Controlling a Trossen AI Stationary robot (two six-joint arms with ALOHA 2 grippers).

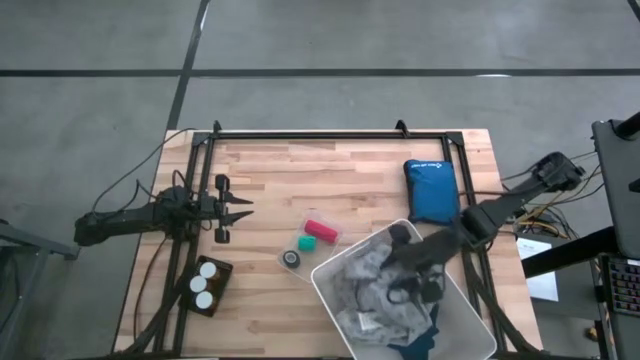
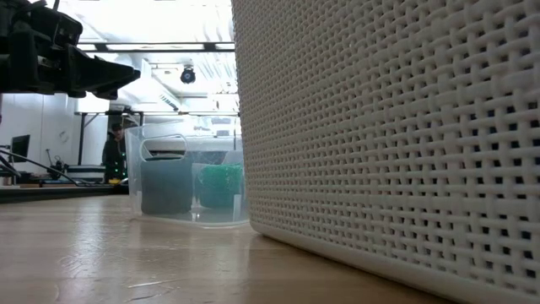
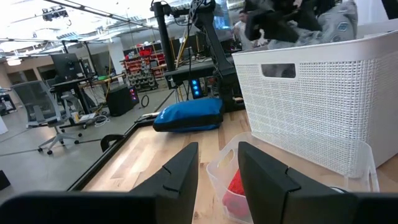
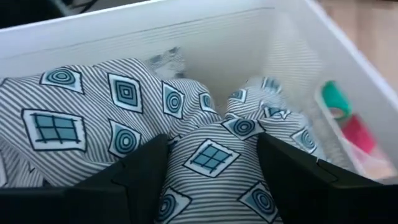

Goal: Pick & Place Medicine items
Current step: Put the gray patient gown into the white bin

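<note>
My right gripper point(image 4: 211, 177) hangs inside the white basket point(image 1: 330, 275) at the table's near right corner, jaws apart and empty astride a fold of the grey patterned cloth point(image 4: 124, 106), probably to lift it aside, though I cannot see what lies beneath. My left gripper point(image 1: 243, 212) hovers off the table near the left edge, jaws slightly parted and empty, aimed at the clear plastic tray point(image 1: 297, 240) mid-table with its red, green and dark pieces. The three pill bottles point(image 1: 205, 284) wait untouched in a dark holder by the near left edge. The blue pouch point(image 1: 432, 190) lies toward the far right corner.
</note>
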